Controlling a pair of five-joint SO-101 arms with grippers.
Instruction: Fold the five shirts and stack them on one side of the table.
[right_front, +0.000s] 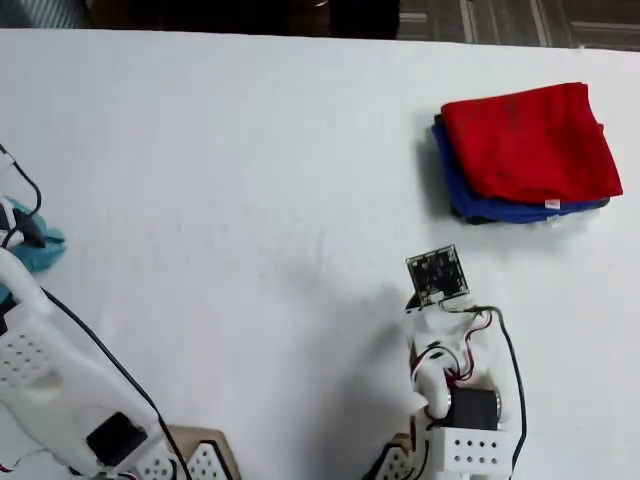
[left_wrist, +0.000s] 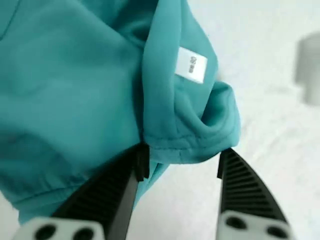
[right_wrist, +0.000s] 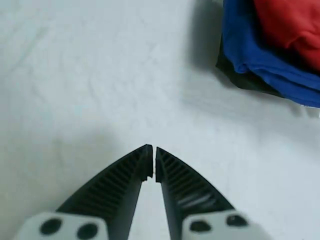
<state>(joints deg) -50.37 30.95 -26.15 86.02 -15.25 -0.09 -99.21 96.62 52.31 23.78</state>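
Observation:
A teal shirt (left_wrist: 75, 85) with a white label (left_wrist: 191, 65) lies bunched at the table's left edge (right_front: 38, 252). My left gripper (left_wrist: 182, 162) is open there, and a fold of the shirt's hem hangs between its two black fingers (left_wrist: 125, 185). Folded shirts are stacked at the far right: a red shirt (right_front: 530, 140) on a blue shirt (right_front: 470, 195), with a dark one (right_wrist: 245, 80) underneath. My right gripper (right_wrist: 153, 161) is shut on nothing over bare table, short of that stack.
The white table (right_front: 230, 170) stretches between the teal shirt and the stack. The left arm (right_front: 60, 380) stands at the near left and the right arm (right_front: 455, 390) at the near middle-right. A grey object (left_wrist: 310, 65) stands beyond the teal shirt.

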